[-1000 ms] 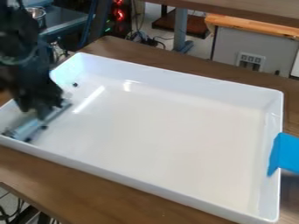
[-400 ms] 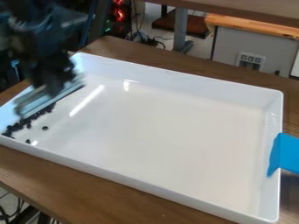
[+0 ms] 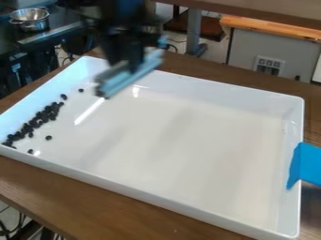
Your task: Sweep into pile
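Note:
The black gripper (image 3: 130, 63) hangs over the back left part of the white tray (image 3: 188, 213), raised off its floor, and is shut on a light-blue sweeping bar (image 3: 132, 75) held at a slant. Small dark pieces (image 3: 39, 118) lie in an elongated cluster along the tray's left wall, down to the front left corner. A few stray ones sit apart: one piece (image 3: 48, 138) to the right of the cluster, one near the front edge, and one near the back left corner.
The tray rests on a brown wooden table (image 3: 81, 201). Blue tape (image 3: 307, 164) covers part of the tray's right wall. Behind at the left, a metal pot (image 3: 29, 18) stands on a dark surface.
The gripper and bar have lifted away from the left side and moved right and toward the back, uncovering the dark pieces along the left wall.

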You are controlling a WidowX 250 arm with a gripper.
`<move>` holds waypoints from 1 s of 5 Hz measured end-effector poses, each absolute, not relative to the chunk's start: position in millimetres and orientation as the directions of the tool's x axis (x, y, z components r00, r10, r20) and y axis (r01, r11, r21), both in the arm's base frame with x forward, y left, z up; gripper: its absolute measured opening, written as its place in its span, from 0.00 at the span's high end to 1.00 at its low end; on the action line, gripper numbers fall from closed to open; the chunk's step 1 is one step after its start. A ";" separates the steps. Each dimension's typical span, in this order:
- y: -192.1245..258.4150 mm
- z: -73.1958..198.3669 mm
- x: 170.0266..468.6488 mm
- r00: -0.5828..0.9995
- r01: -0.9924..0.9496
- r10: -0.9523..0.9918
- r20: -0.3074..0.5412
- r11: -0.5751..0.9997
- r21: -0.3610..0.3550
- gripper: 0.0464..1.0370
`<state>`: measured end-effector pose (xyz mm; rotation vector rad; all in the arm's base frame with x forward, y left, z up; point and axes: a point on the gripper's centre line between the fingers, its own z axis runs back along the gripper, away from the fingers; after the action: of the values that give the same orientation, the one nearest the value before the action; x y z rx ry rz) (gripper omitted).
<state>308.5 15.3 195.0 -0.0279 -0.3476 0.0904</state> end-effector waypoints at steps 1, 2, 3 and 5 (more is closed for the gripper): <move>-32.9 185.9 326.9 0.940 -0.070 0.093 0.329 0.994 -0.081 0.71; -81.4 163.1 342.9 0.936 -0.081 0.107 0.336 0.993 -0.091 0.71; -114.4 137.7 349.3 0.923 -0.125 0.152 0.353 0.987 -0.099 0.71; -107.6 99.4 339.6 0.938 -0.166 0.162 0.307 0.986 -0.012 0.33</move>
<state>339.6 -107.6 99.4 0.0140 -0.3125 0.1674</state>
